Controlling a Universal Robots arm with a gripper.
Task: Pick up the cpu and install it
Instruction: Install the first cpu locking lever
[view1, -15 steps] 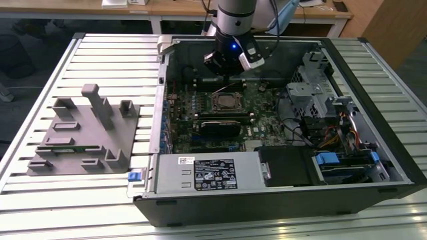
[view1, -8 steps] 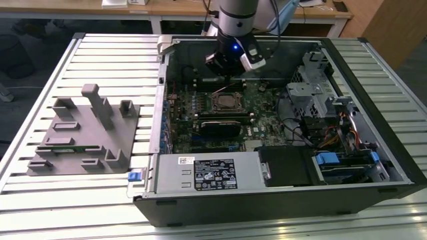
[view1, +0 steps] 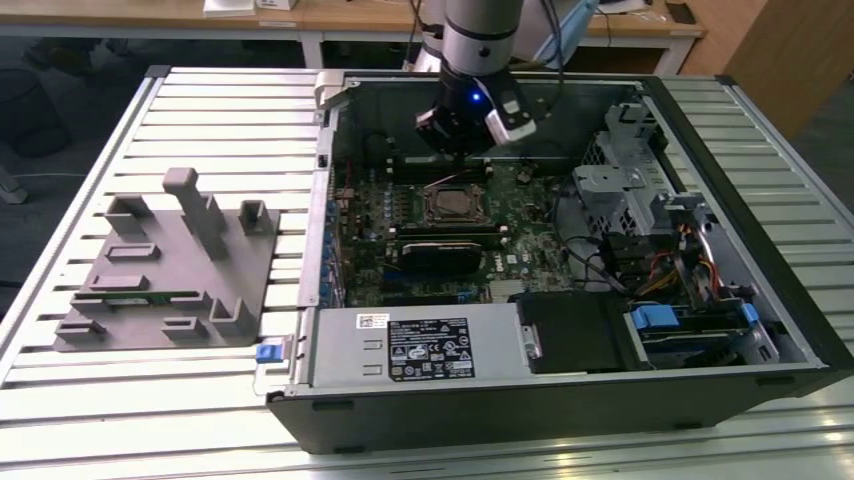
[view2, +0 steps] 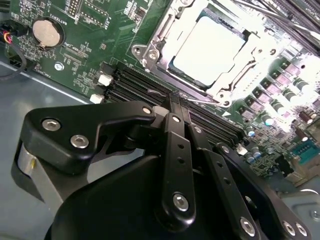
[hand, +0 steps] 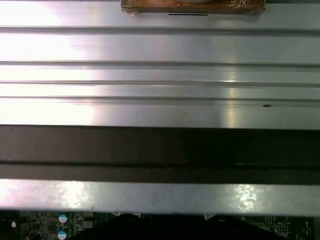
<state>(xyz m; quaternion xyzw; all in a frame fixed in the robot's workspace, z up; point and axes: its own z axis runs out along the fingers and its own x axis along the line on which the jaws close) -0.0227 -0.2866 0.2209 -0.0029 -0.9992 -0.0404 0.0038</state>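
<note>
Cpu (view2: 209, 46) sits in socket (view2: 150, 50) on motherboard (view2: 75, 50), frame not shut over it; gripper (view2: 176, 107) just above, fingers pressed together, empty; placing looks done

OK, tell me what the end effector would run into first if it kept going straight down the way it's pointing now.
Most likely the green motherboard, probably around the long black memory slots just beside the socket holding the cpu. The end effector hangs above that area inside the open computer case, though depth is hard to judge.
</note>
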